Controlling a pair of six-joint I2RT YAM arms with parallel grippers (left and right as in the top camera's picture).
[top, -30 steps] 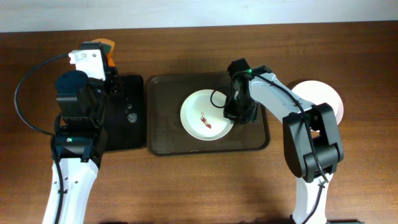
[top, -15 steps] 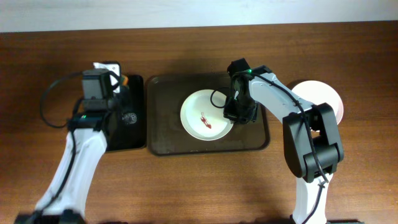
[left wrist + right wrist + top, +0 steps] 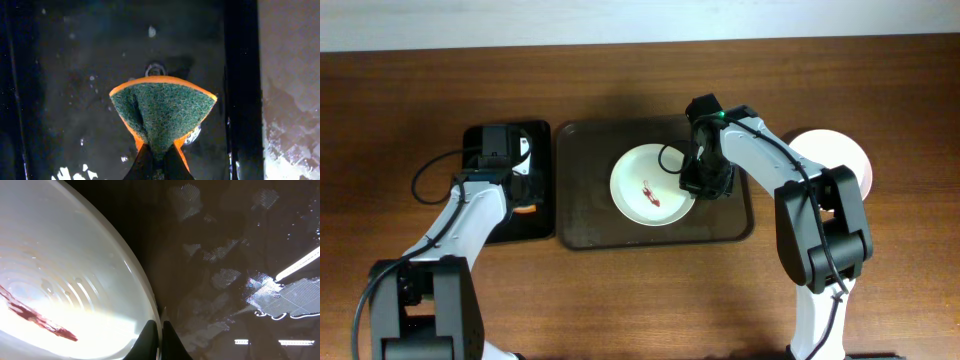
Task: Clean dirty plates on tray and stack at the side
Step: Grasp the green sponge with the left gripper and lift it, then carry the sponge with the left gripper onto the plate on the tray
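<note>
A white plate [image 3: 650, 186] with a red smear [image 3: 651, 194] lies on the dark brown tray [image 3: 588, 200]. My right gripper [image 3: 698, 187] is shut on the plate's right rim; in the right wrist view the fingers [image 3: 159, 332] pinch the rim of the plate [image 3: 60, 280]. My left gripper [image 3: 516, 190] is shut on an orange and green sponge [image 3: 162, 110] and holds it low over the black basin [image 3: 535, 210]. A clean white plate [image 3: 850, 160] lies on the table at the right of the tray.
The black basin [image 3: 75, 75] is wet, with a drain [image 3: 156, 68] just beyond the sponge. The brown wooden table [image 3: 640, 300] extends in front of the tray. A cable loops left of the left arm [image 3: 425, 180].
My left arm has come down, bringing the sponge from high above the basin to low over it. The right arm and the plate have not moved.
</note>
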